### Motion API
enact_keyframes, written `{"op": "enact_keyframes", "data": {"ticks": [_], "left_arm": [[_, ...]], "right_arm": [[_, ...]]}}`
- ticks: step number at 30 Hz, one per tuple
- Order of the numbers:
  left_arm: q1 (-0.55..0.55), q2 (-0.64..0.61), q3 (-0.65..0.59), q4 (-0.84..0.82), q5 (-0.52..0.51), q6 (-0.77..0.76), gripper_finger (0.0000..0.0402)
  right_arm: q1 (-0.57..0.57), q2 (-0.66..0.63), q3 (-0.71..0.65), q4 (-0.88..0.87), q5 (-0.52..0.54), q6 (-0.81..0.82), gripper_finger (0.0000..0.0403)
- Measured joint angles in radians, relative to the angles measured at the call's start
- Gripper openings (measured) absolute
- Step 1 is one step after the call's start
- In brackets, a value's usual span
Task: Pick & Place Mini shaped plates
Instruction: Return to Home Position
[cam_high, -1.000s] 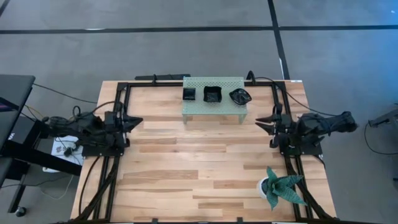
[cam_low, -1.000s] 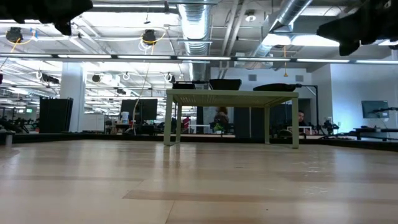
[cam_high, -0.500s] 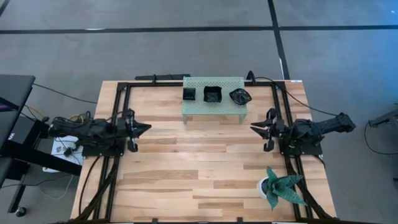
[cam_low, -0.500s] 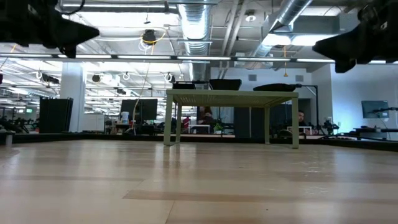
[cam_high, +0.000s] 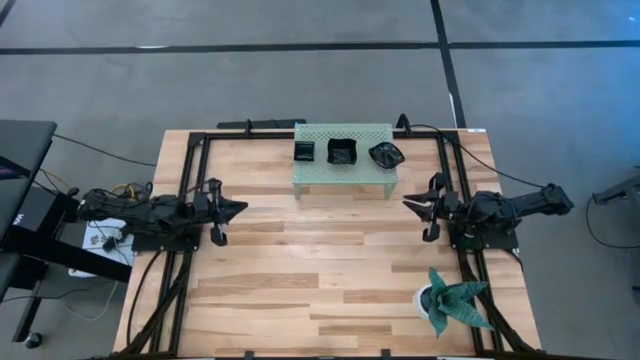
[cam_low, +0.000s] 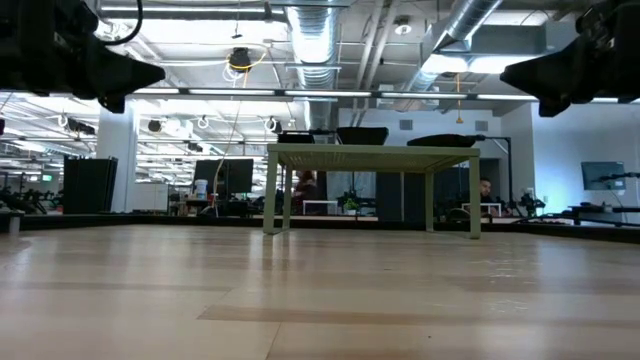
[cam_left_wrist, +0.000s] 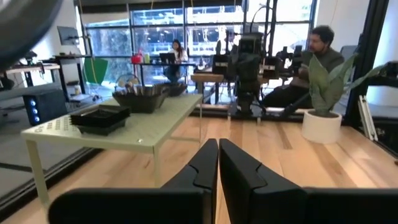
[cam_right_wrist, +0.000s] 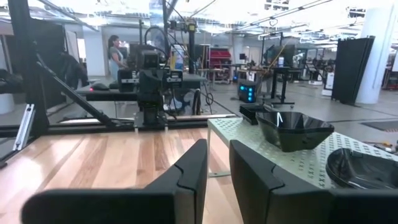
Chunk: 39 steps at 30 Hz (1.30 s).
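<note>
Three small stacks of glossy black mini plates rest on a pale green perforated stand (cam_high: 343, 172) at the table's far middle: a square stack (cam_high: 305, 151), a second square stack (cam_high: 342, 152) and a leaf-shaped stack (cam_high: 386, 154). The left wrist view shows them (cam_left_wrist: 99, 118) on the stand's top; the right wrist view shows the leaf-shaped stack (cam_right_wrist: 292, 129). My left gripper (cam_high: 238, 208) hovers over the table's left part, shut (cam_left_wrist: 218, 163). My right gripper (cam_high: 408, 203) hovers over the right part, slightly open (cam_right_wrist: 218, 168). Both point toward the table's middle, nearer than the stand.
A green spiky plant in a white pot (cam_high: 452, 302) stands near the table's near right corner. A black frame (cam_high: 200, 145) runs along the table's left, far and right sides. Bare wood lies between the two grippers. People sit in the room beyond (cam_left_wrist: 317, 56).
Both arms have come down and reached inward toward the table's middle. The left gripper has moved right and a little nearer; the right gripper has moved left and a little nearer, mostly in the first half second. The plates have stayed where they were.
</note>
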Motion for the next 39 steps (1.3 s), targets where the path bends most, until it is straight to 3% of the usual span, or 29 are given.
{"op": "enact_keyframes", "data": {"ticks": [39], "left_arm": [[0.0, 0.004, 0.0, 0.015, 0.0, -0.056, 0.0017]], "right_arm": [[0.002, 0.0, -0.002, 0.0, 0.0, 0.001, 0.0063]]}}
